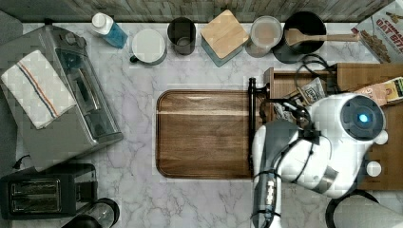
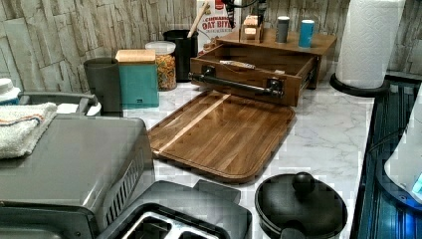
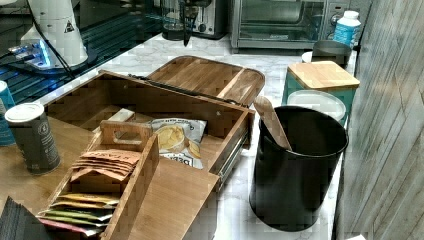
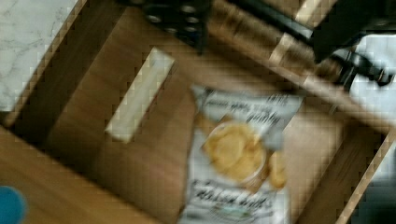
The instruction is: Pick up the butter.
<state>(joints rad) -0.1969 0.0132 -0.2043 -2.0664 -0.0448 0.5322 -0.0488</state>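
The butter (image 4: 140, 95) is a slim, pale cream stick lying flat on the floor of the open wooden drawer (image 4: 70, 116), near one side wall. In the right view one end of the butter (image 3: 116, 117) shows behind a caddy handle. My gripper (image 4: 261, 23) hovers above the drawer, open, its two dark fingers (image 4: 177, 16) set wide apart with nothing between them. It is not touching the butter. In the top view my white arm (image 1: 304, 152) reaches over the drawer and covers most of it.
A silvery chip bag (image 4: 238, 158) lies beside the butter in the drawer. A wooden caddy of tea packets (image 3: 107, 165) and a tin (image 3: 32, 140) stand on the top behind it. A cutting board (image 1: 204, 135) lies in front. A black utensil pot (image 3: 295, 165) stands close by.
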